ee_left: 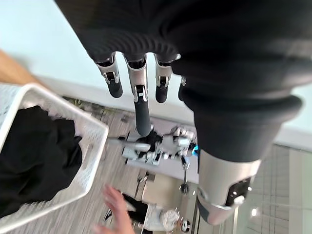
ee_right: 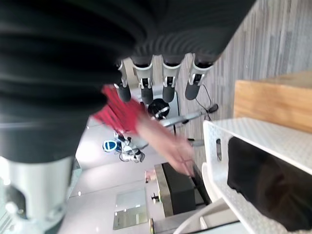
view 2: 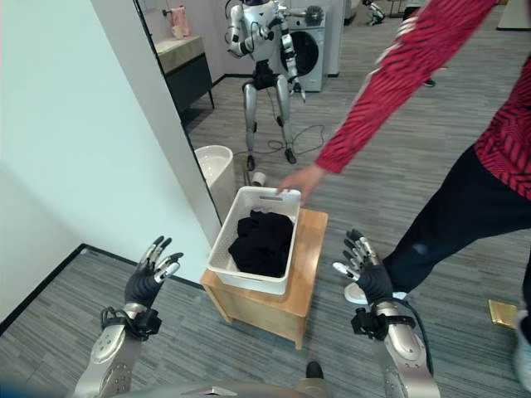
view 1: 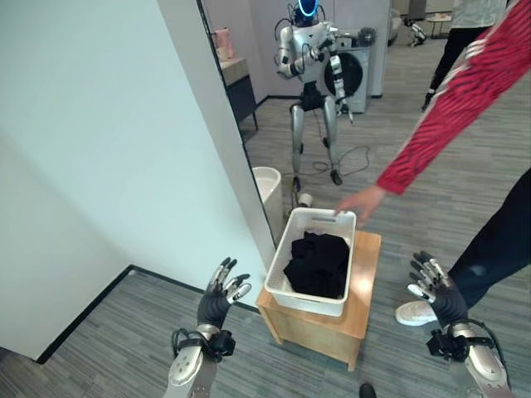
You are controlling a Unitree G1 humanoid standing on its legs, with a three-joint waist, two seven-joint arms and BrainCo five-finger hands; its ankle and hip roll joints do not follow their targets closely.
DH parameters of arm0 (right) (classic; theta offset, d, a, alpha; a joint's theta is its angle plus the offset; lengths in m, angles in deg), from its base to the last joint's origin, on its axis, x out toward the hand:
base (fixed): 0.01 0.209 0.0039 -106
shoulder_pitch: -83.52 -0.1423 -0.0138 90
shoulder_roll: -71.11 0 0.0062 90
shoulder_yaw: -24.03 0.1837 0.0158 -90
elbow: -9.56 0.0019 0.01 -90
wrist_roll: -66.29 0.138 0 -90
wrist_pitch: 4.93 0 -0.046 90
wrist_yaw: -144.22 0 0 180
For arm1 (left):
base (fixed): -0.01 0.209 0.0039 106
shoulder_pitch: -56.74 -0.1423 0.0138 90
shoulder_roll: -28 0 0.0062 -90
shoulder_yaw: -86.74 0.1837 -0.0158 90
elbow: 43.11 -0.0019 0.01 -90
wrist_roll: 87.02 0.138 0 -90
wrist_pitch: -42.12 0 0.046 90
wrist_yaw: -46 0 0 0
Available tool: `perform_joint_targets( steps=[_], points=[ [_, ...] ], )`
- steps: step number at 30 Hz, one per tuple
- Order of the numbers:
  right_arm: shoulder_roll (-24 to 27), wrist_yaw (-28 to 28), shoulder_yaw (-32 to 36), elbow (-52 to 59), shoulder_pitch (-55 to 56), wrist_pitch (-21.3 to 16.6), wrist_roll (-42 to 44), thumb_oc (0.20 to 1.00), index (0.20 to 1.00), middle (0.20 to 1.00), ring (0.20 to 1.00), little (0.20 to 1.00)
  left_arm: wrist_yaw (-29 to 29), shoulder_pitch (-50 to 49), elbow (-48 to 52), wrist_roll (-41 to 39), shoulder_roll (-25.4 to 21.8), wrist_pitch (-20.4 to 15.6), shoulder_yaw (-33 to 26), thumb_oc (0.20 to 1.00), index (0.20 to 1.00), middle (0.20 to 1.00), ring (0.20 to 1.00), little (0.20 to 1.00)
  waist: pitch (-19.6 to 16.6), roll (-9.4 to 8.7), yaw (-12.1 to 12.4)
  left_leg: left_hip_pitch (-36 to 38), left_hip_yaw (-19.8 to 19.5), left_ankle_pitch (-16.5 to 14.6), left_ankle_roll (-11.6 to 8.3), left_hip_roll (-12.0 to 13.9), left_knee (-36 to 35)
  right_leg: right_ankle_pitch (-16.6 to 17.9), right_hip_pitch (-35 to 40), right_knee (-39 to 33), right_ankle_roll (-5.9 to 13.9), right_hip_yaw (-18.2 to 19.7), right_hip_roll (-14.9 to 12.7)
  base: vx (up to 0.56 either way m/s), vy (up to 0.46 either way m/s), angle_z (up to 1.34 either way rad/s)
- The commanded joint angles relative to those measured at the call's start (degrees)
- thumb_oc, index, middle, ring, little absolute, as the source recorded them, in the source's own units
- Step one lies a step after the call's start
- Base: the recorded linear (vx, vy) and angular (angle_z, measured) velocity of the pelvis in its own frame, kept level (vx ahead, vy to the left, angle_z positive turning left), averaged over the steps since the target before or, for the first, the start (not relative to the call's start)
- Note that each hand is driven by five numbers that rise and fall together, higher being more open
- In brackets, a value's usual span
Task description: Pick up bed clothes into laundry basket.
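While person's hand [view 1: 362, 201] touches laundry basket [view 1: 284, 249], black clothes [view 1: 318, 264] inside.

Basket [view 1: 280, 267] sits on a low table [view 1: 363, 307], clothes [view 1: 319, 264] inside. Left hand [view 1: 220, 298] left of it, right hand [view 1: 436, 292] right. Person's hand [view 1: 358, 203] at far rim, possibly touching.

I find no legible text, labels, numbers or signs in any view. The white laundry basket [view 1: 292, 249] has plain walls, the wooden stand [view 1: 365, 290] under it is unmarked, and the person's red patterned sleeve [view 1: 448, 99] shows only stripes. The washing machine [view 1: 358, 70] at the back is too small for me to read any marking on it.
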Motion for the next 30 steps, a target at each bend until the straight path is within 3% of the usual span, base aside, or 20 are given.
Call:
perform_joint_targets(
  steps=[1, 30],
  points=[
    [-0.7, 0.4, 0.6, 3.6, -2.8, -3.2, -0.3, 1.000, 1.000, 1.000, 1.000, 1.000, 0.4, 4.4, 1.1, -0.4, -3.3, -3.1, -1.9, 1.000, 1.000, 1.000, 1.000, 1.000, 0.6, -3.43, -0.1, -3.4, -4.0, 3.8, -0.81, 0.0, 0.6, -10.3, 5.1, 6.5, -0.52, -0.5, -1.1, 0.00, 0.000, 0.00],
    [-0.8, 0.4, 1.4, 2.4, -2.5, -3.3, -0.5, 1.000, 1.000, 1.000, 1.000, 1.000, 1.1, 4.2, 3.1, -0.8, -3.3, -3.6, -3.6, 1.000, 1.000, 1.000, 1.000, 1.000, 0.1, -4.09, -0.3, -3.5, -4.2, 3.3, -0.31, -0.4, 0.6, -10.0, 3.7, 7.6, -0.23, 0.5, -1.4, 0.00, 0.000, 0.00]
  ],
)
